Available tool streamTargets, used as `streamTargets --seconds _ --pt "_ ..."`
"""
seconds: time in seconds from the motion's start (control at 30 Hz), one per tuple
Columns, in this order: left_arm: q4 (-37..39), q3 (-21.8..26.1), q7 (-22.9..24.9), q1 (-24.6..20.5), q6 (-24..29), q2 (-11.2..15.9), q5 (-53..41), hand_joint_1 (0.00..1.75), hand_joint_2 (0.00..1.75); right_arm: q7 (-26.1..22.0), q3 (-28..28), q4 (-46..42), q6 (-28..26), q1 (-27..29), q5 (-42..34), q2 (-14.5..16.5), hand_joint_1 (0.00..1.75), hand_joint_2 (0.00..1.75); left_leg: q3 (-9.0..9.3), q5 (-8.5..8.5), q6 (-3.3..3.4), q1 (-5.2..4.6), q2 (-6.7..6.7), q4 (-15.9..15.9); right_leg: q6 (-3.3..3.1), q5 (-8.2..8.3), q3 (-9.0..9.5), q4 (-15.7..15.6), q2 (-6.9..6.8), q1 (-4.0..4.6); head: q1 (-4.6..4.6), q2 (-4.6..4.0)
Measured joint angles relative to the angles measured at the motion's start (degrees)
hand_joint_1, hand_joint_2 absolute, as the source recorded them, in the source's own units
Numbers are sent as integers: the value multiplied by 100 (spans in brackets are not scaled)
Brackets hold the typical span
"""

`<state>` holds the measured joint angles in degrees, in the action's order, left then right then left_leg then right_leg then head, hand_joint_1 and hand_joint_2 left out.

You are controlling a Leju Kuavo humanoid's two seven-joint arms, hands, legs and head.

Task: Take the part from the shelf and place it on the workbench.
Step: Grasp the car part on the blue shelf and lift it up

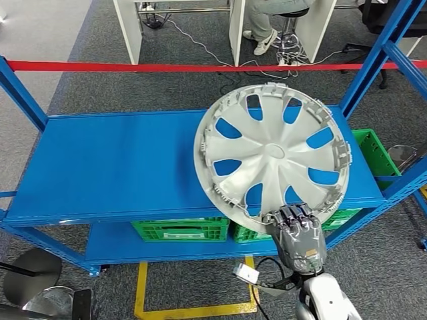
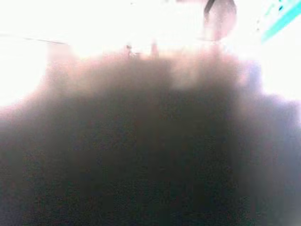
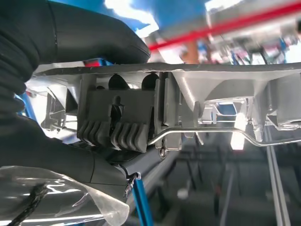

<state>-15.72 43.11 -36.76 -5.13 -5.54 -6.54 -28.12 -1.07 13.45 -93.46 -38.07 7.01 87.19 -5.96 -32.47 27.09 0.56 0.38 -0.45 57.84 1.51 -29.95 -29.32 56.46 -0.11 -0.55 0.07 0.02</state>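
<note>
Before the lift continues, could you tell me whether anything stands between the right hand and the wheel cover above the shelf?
Nothing does: the right hand already grips the near rim of the wheel cover, fingers over the edge. The cover is held inside-up above the top shelf, overhanging its front. The workbench is out of view, so that path cannot be judged.

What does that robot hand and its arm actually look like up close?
The right robot hand has dark grey segmented fingers and a grey ribbed cover. Its arm is silver-white, with black cables and clear plastic wrap at the wrist.
</note>
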Motion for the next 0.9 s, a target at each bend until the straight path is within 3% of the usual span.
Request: streamTargets --seconds 0.23,0.7,0.9 --pt "0 131 -4 53 40 0 -60 0 175 -108 3 -978 -3 307 192 268 175 175 0 0 -1 0 0 -1 -5 -4 -1 4 -1 0 0 -1" --pt "0 160 -4 62 53 2 -69 0 175 -113 1 -1315 -3 418 186 357 175 175 1 0 -1 -1 0 0 -3 -1 0 5 0 -1 0 0" --pt "0 239 -48 77 100 -11 -212 0 175 -342 120 -1697 -3 651 268 366 175 175 0 9 3 -6 0 7 -2 -2 -3 -1 0 -4 -1 -1"
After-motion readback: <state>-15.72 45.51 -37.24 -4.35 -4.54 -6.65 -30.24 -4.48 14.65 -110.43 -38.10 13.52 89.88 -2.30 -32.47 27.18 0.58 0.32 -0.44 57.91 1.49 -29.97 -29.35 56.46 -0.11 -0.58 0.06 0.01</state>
